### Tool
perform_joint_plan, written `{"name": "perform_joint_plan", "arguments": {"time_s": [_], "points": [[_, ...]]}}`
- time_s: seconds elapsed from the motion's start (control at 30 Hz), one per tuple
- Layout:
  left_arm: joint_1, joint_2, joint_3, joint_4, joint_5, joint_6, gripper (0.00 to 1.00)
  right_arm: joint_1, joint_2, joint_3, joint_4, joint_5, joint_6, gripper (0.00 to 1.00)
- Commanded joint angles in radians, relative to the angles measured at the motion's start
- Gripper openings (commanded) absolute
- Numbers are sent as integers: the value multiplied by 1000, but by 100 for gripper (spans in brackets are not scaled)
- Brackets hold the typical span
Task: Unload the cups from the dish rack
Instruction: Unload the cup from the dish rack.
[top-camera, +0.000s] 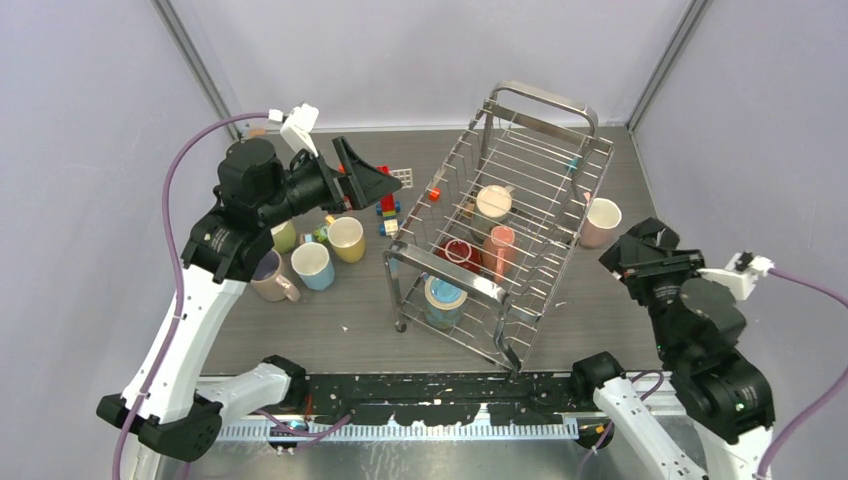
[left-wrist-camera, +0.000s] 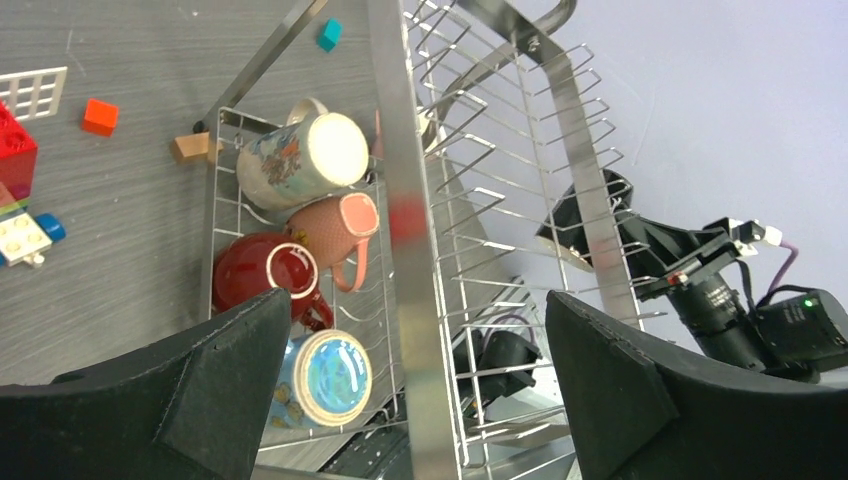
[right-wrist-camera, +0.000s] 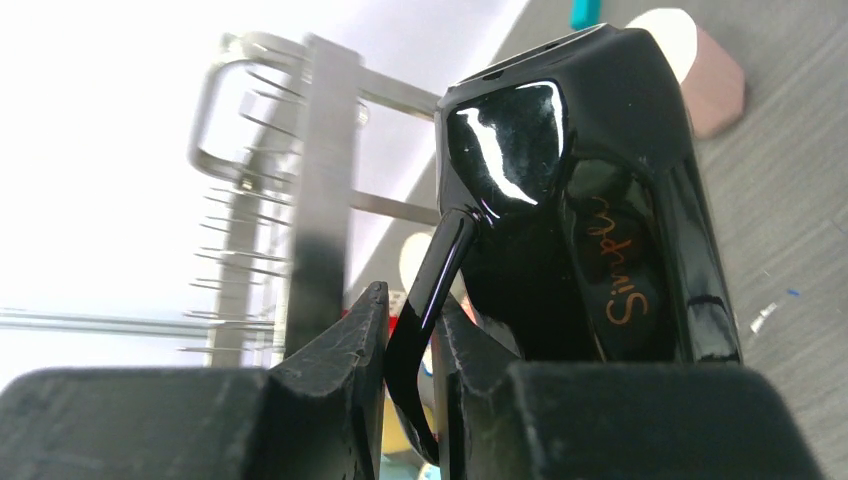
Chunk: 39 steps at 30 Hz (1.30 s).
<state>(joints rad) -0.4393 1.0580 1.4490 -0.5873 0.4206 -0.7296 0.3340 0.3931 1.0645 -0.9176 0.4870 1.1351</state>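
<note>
Your right gripper (right-wrist-camera: 410, 300) is almost closed. Its fingers (right-wrist-camera: 340, 350) pinch the thin handle of the black cup (right-wrist-camera: 590, 200). The cup's body sits just past the fingertips, on the right finger's side. Its long way runs across the way the fingers point. It hangs outside the dish rack (top-camera: 545, 98), so I think this cup now needs a bare bit of table (top-camera: 330, 330) under the fingers before you let go. A pale pink cup (top-camera: 602, 222) stands near, so watch for a bump.

Your left gripper (left-wrist-camera: 415, 300) is wide open and holds nothing. Four cups lie in the rack beyond its fingertips, mostly on the left finger's side. The light blue cup (left-wrist-camera: 325, 375) is nearest, with its base facing the fingers. Next come the dark red cup (left-wrist-camera: 262, 272) and the orange-pink cup (left-wrist-camera: 335, 228). The cream cup (left-wrist-camera: 300, 160) is farthest. The rack's top rail (left-wrist-camera: 400, 200) runs between the fingers and is in the way. This arm is the nearer one to those four cups.
</note>
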Motion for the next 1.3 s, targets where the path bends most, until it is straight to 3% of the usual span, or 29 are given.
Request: {"name": "perform_joint_plan", "arguments": {"time_s": [0.0, 0.4, 0.63, 0.93, 1.1, 1.27], "points": [[-8, 12, 60, 88, 36, -27, 100, 5, 47, 167, 79, 88, -57, 1], [-21, 87, 198, 150, 48, 51, 100, 5, 279, 581, 121, 49, -167, 1], [-88, 150, 286, 224, 64, 191, 100, 5, 455, 760, 172, -116, -139, 1], [-373, 247, 329, 294, -141, 503, 100, 4, 588, 828, 294, -314, -12, 1], [-552, 248, 221, 471, -359, 713, 100, 5, 626, 787, 400, -385, 112, 1], [-611, 262, 88, 709, -510, 838, 98, 6, 659, 754, 484, -426, 233, 1]]}}
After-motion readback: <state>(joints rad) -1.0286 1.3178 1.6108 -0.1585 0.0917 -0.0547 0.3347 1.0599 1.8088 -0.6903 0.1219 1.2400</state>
